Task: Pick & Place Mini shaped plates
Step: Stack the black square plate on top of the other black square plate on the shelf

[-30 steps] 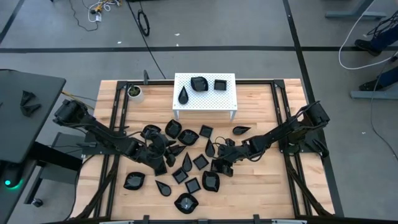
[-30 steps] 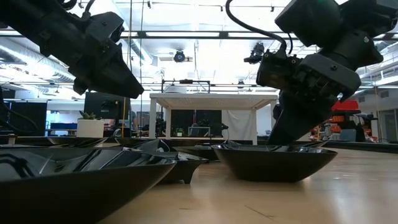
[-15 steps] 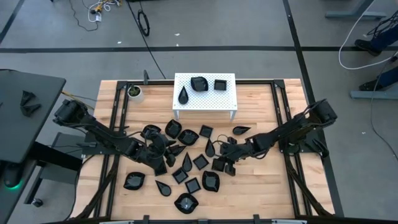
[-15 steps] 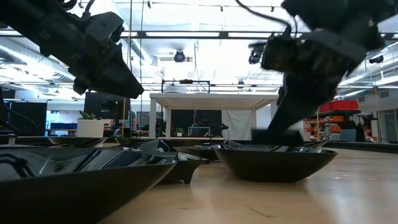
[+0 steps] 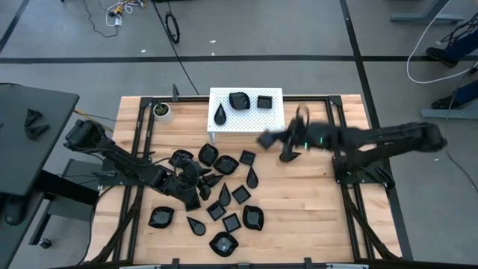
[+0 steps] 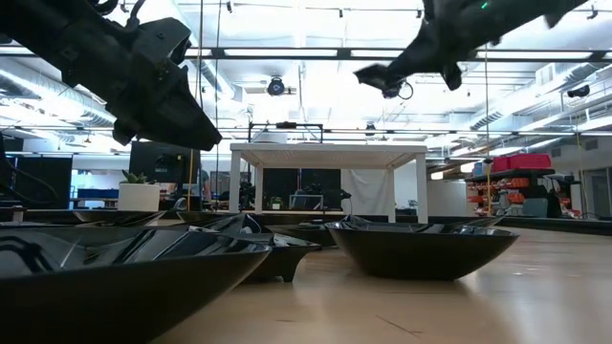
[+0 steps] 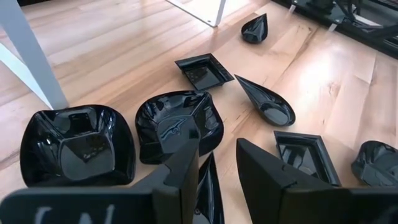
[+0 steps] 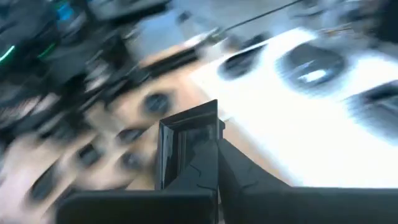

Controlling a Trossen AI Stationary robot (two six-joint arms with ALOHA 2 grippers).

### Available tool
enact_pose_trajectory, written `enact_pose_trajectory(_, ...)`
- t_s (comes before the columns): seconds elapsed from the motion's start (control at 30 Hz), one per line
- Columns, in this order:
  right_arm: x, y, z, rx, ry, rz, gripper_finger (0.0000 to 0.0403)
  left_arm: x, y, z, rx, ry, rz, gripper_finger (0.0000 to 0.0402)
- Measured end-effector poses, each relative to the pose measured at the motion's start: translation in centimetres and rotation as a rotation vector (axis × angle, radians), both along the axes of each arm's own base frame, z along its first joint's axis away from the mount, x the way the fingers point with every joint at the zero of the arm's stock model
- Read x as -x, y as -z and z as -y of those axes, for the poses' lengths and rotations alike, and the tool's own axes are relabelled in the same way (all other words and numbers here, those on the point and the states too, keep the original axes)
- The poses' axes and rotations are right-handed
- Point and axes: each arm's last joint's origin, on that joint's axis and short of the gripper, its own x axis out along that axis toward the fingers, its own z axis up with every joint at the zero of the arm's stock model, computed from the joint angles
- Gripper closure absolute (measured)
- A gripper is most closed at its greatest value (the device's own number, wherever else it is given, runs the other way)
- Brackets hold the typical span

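Observation:
Several mini shaped plates (image 5: 224,196), glossy and black, lie in a pile on the wooden table. Three more sit on the white perforated stand (image 5: 246,112). My right gripper (image 5: 266,139) is blurred, high in the air by the stand's right front corner. It is shut on a small square plate (image 8: 186,146). In the low view the right gripper (image 6: 378,75) hangs well above the table. My left gripper (image 7: 217,177) stands open low over the pile's left part, with a teardrop plate (image 7: 208,186) showing between its fingers. My right gripper pinches the square plate by one rim (image 8: 208,134) between its two fingers. The plate stands on edge in the hold, its hollow facing sideways. It is lifted clear of the table. The picture is too blurred to tell more.
A small white cup with a green plant (image 5: 161,110) stands at the table's far left. A teardrop plate (image 5: 289,156) lies alone right of the stand. Black frame rails (image 5: 340,149) run along both table sides. Bare wood lies at the near right.
My right gripper has risen from the pile's right side with the square plate. It has swung toward the table's far edge, up beside the white stand, tipping toward level. The plate is now lifted clear of the table. The left arm has kept still.

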Motion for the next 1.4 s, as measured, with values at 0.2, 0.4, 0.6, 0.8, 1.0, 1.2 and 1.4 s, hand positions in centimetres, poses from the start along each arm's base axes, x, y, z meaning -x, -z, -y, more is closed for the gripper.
enact_pose_trajectory(0.2, 1.0, -1.9, 8.5, -0.037, 0.161, 0.018, 0.0401, 0.0, 0.0, 0.0, -0.002, -0.007, 0.005, 0.0287)
enact_pose_trajectory(0.4, 0.0, -2.6, 14.6, -0.155, 0.145, -0.079, 0.0401, -0.1, -0.1, -0.3, -0.005, -0.021, 0.009, 0.0287)
enact_pose_trajectory(0.6, -1.2, -2.3, 18.1, -0.303, 0.209, -0.084, 0.0401, -0.1, -0.1, -0.3, -0.006, -0.025, 0.011, 0.0287)
enact_pose_trajectory(0.8, -1.6, 0.3, 17.1, -0.355, 0.430, -0.069, 0.0401, -0.2, -0.1, -0.3, 0.011, -0.030, 0.020, 0.0287)
enact_pose_trajectory(1.0, -1.7, 1.8, 15.2, -0.407, 0.557, 0.171, 0.0401, -0.2, -0.1, -0.3, 0.018, -0.033, 0.024, 0.0287)
enact_pose_trajectory(1.2, -2.2, 3.5, 13.6, -0.478, 0.618, 0.328, 0.0401, -0.2, -0.1, -0.3, 0.017, -0.034, 0.024, 0.0287)
enact_pose_trajectory(1.4, -2.4, 3.9, 12.9, -0.454, 0.671, 0.314, 0.0401, -0.2, -0.1, -0.3, 0.017, -0.035, 0.025, 0.0287)
